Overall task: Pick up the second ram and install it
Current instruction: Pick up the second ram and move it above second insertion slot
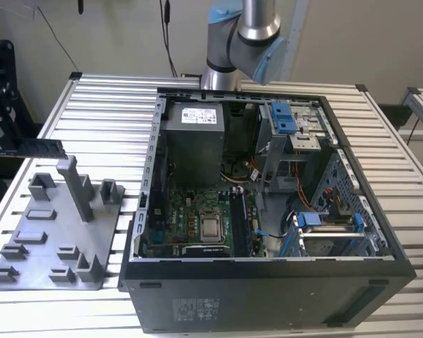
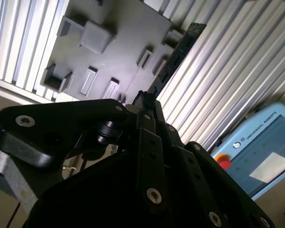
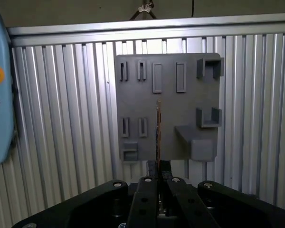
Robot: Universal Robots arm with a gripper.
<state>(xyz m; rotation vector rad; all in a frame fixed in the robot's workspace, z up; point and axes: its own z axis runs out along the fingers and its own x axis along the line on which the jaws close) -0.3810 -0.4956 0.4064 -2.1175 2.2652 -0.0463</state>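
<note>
Exterior view first: your pincer sits at the exterior view's left edge, clenched on the ram. The ram juts straight out from the tips, lying level and lifted clear of everything under it. Below and just ahead of the pincer lies the grey tray of holder blocks, flat on the slatted worktop. A tall post on the tray stands close beneath the ram's free end; you cannot tell whether the two touch. Well away from the pincer, toward the exterior view's right, stands the open case with its motherboard facing up and blue clips at its far side.

In the first wrist view you look along the pincer. The ram shows edge-on as a thin line running out from between the closed fingers, over the middle of the tray.

In the second wrist view the pincer grips one end of the ram, whose dark board reaches past the edge of the tray. A blue pendant lies on the worktop off to one side of the pincer, apart from the tray.
</note>
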